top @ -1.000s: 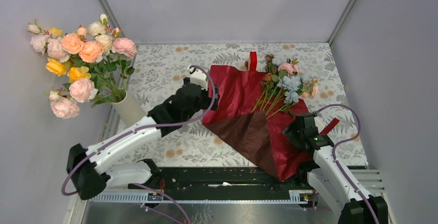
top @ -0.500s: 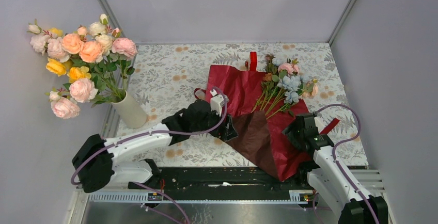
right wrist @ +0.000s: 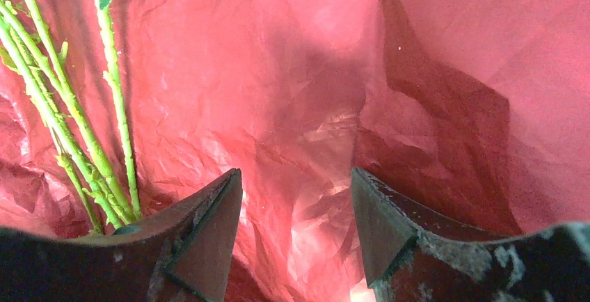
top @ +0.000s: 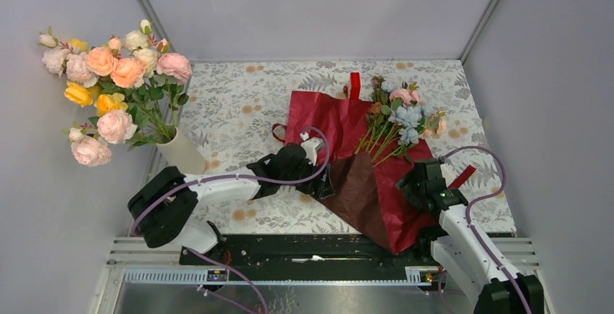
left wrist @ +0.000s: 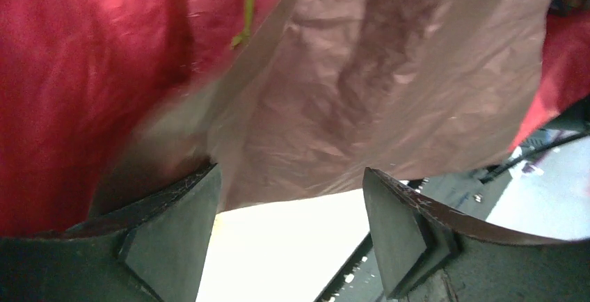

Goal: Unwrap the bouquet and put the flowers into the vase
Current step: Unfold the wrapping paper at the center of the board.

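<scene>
Dark red wrapping paper (top: pixel 333 122) at left tool (left wrist: pixel 289 184) and right tool (right wrist: pixel 297 177), both spread apart.

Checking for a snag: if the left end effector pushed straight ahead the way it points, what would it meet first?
The left end effector, open, would first meet the dull brown flap of the dark red crinkly wrapping paper, apparently just ahead of it.
</scene>
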You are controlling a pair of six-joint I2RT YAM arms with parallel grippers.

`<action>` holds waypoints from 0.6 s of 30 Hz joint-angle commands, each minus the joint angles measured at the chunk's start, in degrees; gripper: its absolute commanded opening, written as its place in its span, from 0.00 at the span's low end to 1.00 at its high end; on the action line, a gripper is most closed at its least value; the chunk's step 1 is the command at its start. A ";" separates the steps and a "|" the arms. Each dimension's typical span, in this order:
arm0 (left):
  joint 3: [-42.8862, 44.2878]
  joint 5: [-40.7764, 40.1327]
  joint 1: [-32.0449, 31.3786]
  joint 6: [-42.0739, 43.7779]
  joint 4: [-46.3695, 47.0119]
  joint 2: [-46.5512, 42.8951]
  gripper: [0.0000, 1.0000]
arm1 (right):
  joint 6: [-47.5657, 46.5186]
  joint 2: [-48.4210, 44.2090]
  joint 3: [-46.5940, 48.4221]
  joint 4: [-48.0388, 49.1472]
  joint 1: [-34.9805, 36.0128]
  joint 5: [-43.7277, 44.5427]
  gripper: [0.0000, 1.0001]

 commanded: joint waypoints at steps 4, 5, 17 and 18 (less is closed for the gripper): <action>-2.58 -5.61 2.07 -3.03 7.51 3.77 0.78 | -0.42 -0.20 0.29 -0.90 0.20 1.90 0.66; -2.63 -5.89 2.14 -3.35 7.85 4.25 0.78 | -0.55 -0.33 0.67 -1.29 0.20 1.98 0.65; -3.33 -8.07 2.19 -3.69 4.98 -0.30 0.78 | -10.87 -10.08 10.51 -9.77 0.20 -0.14 0.80; -3.30 -8.31 2.16 -3.52 4.55 -1.07 0.78 | -11.96 -10.90 11.42 -9.98 0.20 -0.97 0.80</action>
